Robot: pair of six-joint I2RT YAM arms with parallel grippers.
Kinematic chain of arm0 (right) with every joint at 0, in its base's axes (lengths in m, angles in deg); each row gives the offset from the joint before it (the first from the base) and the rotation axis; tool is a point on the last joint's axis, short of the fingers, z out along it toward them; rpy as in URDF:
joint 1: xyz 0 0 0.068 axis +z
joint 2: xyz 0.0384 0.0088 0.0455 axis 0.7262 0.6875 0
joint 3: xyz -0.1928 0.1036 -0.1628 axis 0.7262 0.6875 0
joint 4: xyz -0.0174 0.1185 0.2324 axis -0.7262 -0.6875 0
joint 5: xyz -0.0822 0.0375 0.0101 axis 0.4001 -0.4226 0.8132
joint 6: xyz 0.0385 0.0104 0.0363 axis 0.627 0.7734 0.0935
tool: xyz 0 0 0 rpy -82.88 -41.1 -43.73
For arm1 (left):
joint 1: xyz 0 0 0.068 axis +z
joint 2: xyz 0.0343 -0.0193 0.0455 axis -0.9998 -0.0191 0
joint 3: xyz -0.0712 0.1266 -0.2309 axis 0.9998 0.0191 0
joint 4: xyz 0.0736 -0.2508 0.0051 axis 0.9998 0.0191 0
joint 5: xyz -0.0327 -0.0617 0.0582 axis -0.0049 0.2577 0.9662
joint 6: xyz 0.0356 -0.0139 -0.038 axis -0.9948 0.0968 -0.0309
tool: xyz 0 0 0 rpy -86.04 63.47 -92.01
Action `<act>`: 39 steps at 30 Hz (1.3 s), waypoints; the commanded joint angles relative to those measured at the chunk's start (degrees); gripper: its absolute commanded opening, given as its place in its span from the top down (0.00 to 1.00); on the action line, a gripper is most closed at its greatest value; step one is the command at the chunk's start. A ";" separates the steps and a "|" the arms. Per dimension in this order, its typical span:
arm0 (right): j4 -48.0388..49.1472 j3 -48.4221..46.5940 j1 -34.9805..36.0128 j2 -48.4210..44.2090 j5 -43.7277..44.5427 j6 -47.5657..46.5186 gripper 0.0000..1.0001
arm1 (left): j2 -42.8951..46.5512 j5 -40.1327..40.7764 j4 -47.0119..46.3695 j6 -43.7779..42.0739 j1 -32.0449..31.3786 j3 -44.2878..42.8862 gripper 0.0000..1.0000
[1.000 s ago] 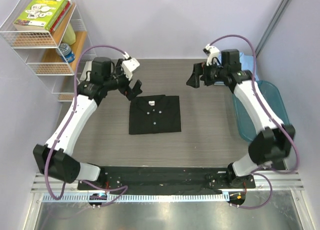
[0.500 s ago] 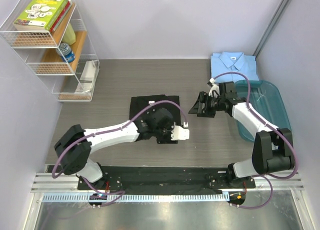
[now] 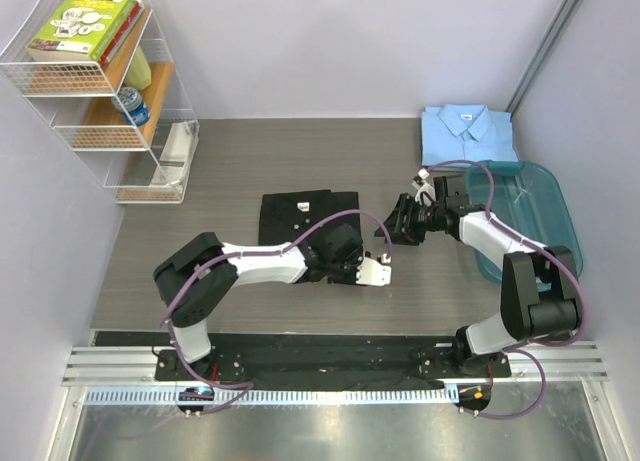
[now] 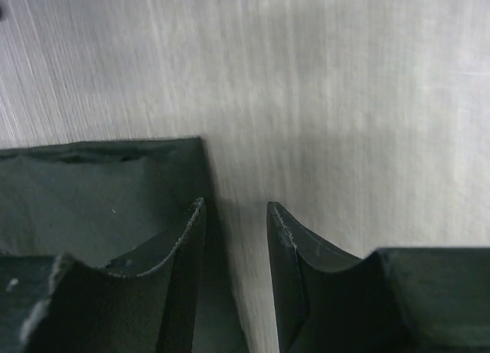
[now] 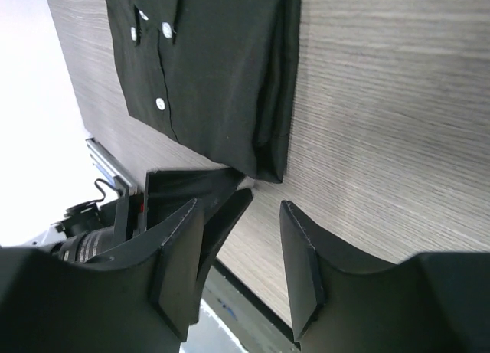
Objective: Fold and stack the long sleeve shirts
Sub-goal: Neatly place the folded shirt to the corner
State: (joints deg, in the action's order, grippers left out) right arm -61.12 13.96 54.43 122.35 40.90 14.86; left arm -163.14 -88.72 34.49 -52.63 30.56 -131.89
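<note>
Black shirt [image 3: 300,217], soft, limp, best pinched along its lower-right folded edge; left gripper [image 4: 233,207] and right gripper [image 5: 239,207] half-parted, empty.

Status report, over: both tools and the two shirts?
Left tool open, at near-right corner of black shirt. Right tool open beside it, empty. Black shirt folded mid-table; blue shirt folded far right, not stacked. Teal tub beside it, not blocking.
</note>
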 commanded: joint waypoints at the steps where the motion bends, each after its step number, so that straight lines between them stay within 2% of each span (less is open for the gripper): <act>1: 3.60 0.57 -0.21 1.25 -2.59 2.27 0.50 | -2.90 0.59 -4.85 -0.14 2.62 -4.38 0.61; 5: 4.47 1.54 -0.21 1.77 -3.03 3.67 0.50 | -4.66 -0.98 -3.97 -0.93 4.12 -5.53 0.64; 8: 6.05 2.33 -0.21 2.39 -3.47 5.34 0.50 | -5.80 -2.74 -2.74 -1.28 5.52 -6.41 0.73; 9: 7.10 2.59 -0.21 2.65 -3.39 6.48 0.48 | -5.89 -3.09 -2.39 -1.20 5.79 -6.58 0.81; 11: 8.69 3.65 -0.21 2.92 -3.47 7.54 0.46 | -5.80 -5.11 -0.99 -0.41 6.92 -7.46 0.88; 12: 10.26 3.82 -0.21 3.18 -3.30 8.85 0.43 | -5.63 -5.90 -0.64 0.47 7.28 -7.90 0.95; 13: 11.06 4.09 -0.12 4.14 -3.30 9.47 0.40 | -5.11 -6.86 0.67 2.13 7.80 -8.51 0.99; 17: 15.28 3.30 0.75 7.83 -3.74 12.37 0.28 | -3.61 -13.71 4.63 6.10 10.97 -12.28 1.00; 25: 34.07 3.82 4.09 14.16 -1.46 24.57 0.00 | -2.38 -15.57 7.36 5.93 11.24 -13.79 1.00; 26: 39.58 4.35 4.53 14.95 -1.02 25.99 0.00 | -2.55 -15.66 7.54 5.66 11.24 -13.88 1.00; 29: 47.69 6.55 5.85 16.53 1.35 30.29 0.00 | -2.46 -15.58 7.72 5.31 11.24 -14.05 1.00; 35: 49.20 4.71 8.22 23.21 2.94 32.15 0.05 | -1.59 -16.19 8.68 5.31 11.68 -15.19 1.00; 39: 54.38 4.88 8.84 27.52 3.65 38.02 0.16 | -1.50 -16.72 9.30 5.83 12.11 -16.07 1.00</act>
State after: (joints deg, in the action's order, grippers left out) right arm -12.75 18.84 62.40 145.60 40.71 47.52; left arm -167.56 -102.91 43.36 -47.61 42.16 -145.09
